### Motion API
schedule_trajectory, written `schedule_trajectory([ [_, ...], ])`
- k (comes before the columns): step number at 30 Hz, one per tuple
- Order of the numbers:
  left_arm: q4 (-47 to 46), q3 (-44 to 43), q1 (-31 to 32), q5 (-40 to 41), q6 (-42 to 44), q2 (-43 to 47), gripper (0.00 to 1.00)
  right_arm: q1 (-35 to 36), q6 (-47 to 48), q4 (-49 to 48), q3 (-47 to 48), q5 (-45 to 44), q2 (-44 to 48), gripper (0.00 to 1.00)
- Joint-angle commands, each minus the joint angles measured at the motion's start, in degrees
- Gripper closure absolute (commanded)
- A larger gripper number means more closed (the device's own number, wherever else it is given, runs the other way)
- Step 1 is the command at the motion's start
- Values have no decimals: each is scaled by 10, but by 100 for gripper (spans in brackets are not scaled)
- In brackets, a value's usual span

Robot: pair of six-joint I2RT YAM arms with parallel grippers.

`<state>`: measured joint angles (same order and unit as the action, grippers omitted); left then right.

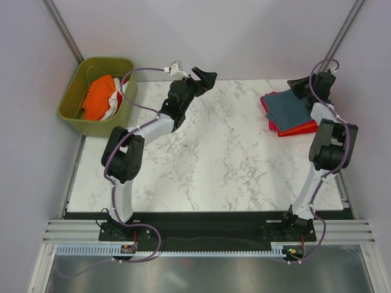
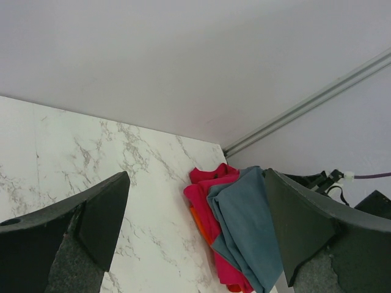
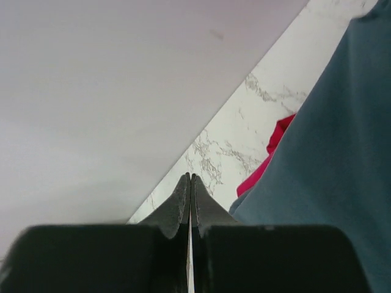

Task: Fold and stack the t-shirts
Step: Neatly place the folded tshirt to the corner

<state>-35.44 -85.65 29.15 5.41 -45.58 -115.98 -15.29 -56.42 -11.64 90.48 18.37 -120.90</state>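
Slate t-shirt (image 1: 287, 107) lies folded just beside the right end effector (image 3: 190, 180), which is pressed together.

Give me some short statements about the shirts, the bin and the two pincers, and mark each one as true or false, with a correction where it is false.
1. The slate blue-grey shirt lies on top of the folded stack. True.
2. The left pincer is shut on a shirt. False: it is open and holds nothing.
3. The olive-green bin holds orange cloth and white cloth. True.
4. The right pincer is wide open. False: its fingers are pressed together, with nothing between them.
5. The folded stack lies in the middle of the table. False: it lies at the far right part, beside the right pincer.
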Motion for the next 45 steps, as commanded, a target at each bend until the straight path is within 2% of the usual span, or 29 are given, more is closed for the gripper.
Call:
schedule_trajectory([
  [1, -19, 2, -2, 0, 10, 23, 1, -26, -6, -29, -19, -12, 26, 100],
  [4, -19, 2, -2, -5, 10, 21, 1, -55, -38, -52, -14, 13, -6, 100],
  [10, -18, 0, -2, -10, 11, 18, 1, -87, -83, -62, 18, 4, -90, 100],
  [14, -16, 0, -3, -11, 15, 19, 1, -99, -98, -79, 9, 8, -100, 100],
  [17, -16, 0, -3, -15, 15, 18, 1, -99, -80, -64, 18, 16, -79, 100],
  [21, -16, 0, -3, -16, 14, 18, 1, -100, -67, -70, -18, 25, 1, 100],
  [27, -16, -7, -3, -22, 1, 12, 1, -102, -69, -112, -158, 44, 131, 100],
  [30, -16, -14, -2, -29, -12, 7, 1, -102, -74, -128, -210, 67, 168, 100],
  [34, -18, -22, -2, -37, -26, -1, 1, -102, -61, -132, -262, 83, 181, 100],
  [40, -19, -26, -2, -42, -32, -6, 1, -105, -105, -266, -323, 122, 120, 100],
  [45, -17, -23, -3, -41, -24, 0, 2, -105, -80, -237, -303, 120, 101, 100],
])
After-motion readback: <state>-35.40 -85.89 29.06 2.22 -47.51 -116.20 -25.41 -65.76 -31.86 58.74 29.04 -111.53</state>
